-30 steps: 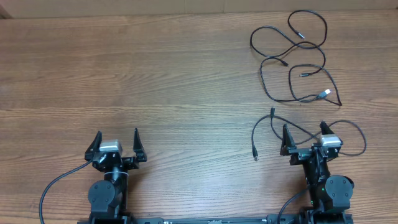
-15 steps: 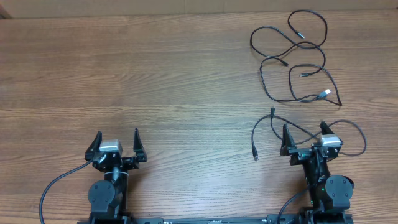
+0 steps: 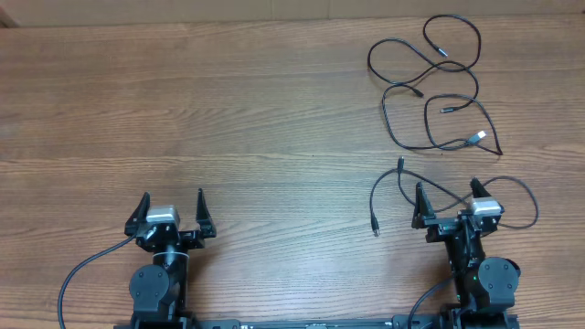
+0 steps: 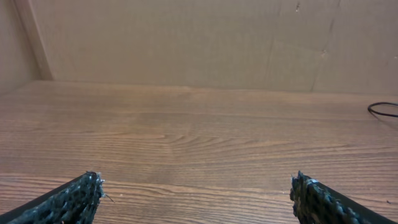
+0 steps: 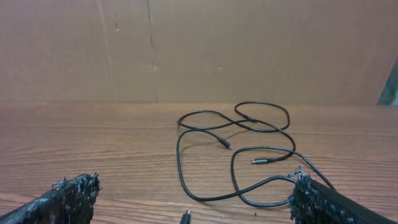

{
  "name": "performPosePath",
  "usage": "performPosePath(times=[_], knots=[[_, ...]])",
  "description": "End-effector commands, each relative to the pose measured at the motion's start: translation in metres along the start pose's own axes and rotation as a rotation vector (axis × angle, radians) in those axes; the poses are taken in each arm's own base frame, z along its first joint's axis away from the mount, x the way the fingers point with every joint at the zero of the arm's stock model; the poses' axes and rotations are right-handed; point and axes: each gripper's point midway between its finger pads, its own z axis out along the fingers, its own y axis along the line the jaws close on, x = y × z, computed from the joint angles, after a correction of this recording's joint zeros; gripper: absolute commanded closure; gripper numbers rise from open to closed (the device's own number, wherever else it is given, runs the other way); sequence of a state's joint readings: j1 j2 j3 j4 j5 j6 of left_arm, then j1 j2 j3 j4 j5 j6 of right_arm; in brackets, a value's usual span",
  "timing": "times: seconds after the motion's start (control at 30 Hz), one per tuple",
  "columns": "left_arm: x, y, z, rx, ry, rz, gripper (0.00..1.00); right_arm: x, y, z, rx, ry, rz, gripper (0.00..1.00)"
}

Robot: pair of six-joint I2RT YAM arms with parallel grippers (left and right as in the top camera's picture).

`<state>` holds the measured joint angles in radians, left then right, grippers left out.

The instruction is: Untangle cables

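Loose black cables lie on the wooden table at the right. One set of looping strands (image 3: 430, 87) is spread at the far right; it also shows in the right wrist view (image 5: 239, 149). A separate cable (image 3: 388, 183) curves near the front and runs under my right gripper (image 3: 448, 203), with a plug end (image 5: 185, 218) at the bottom of the right wrist view. My right gripper (image 5: 196, 199) is open and empty above it. My left gripper (image 3: 172, 208) is open and empty over bare wood at the front left; it also shows in the left wrist view (image 4: 196, 193).
A brown cardboard wall (image 5: 199, 50) stands along the table's far edge. A bit of cable (image 4: 382, 110) shows at the right edge of the left wrist view. The arms' own thick black leads (image 3: 78, 274) hang at the front.
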<state>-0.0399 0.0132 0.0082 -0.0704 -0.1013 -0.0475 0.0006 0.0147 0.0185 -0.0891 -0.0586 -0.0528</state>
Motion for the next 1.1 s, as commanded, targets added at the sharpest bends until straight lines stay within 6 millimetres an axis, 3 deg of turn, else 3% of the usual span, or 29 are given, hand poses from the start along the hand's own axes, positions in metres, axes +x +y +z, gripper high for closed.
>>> performPosePath(times=[0.0, 0.4, 1.07], knots=[[-0.0005, -0.0024, -0.0004, 0.011, -0.005, 0.025, 0.01, 0.0003, -0.0025, -0.0001, 0.014, -0.01, -0.002, 0.0], [-0.0005, -0.0024, -0.0004, 0.011, -0.005, 0.025, 0.0, 0.001, -0.0026, -0.0001, 0.014, -0.008, 0.097, 0.0], [-0.0005, -0.0024, -0.0004, 0.011, -0.005, 0.025, 0.01, 0.0016, -0.0058, -0.0001, 0.033, -0.005, 0.016, 0.0]])
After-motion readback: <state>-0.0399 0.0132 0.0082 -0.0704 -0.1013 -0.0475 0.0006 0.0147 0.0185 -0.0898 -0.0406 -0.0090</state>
